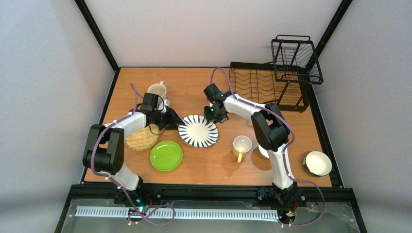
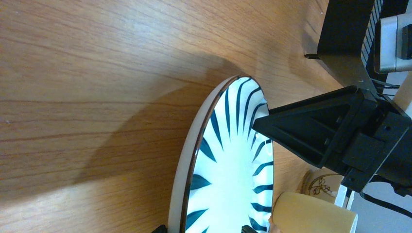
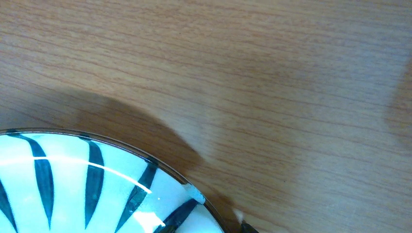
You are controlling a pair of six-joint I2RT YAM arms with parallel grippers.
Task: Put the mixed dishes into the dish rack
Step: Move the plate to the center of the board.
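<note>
The black-and-white striped plate (image 1: 197,131) lies mid-table. My left gripper (image 1: 172,121) is at its left rim and open. In the left wrist view the rim (image 2: 194,194) runs between my two wide-set fingertips (image 2: 158,228). My right gripper (image 1: 214,114) hovers at the plate's far right rim, open. In the right wrist view both fingertips show, one over the plate and one just outside it. The lime-green plate (image 1: 166,155) and the bamboo plate (image 1: 141,139) lie near left. The dish rack (image 1: 265,85) stands at the far right.
One pale mug (image 1: 158,90) stands behind my left gripper, another (image 1: 241,145) right of the striped plate. A small bowl (image 1: 318,163) sits near the right edge. A white dish (image 1: 263,153) is partly hidden under my right arm. The rack's tall basket (image 1: 296,60) overhangs the back right corner.
</note>
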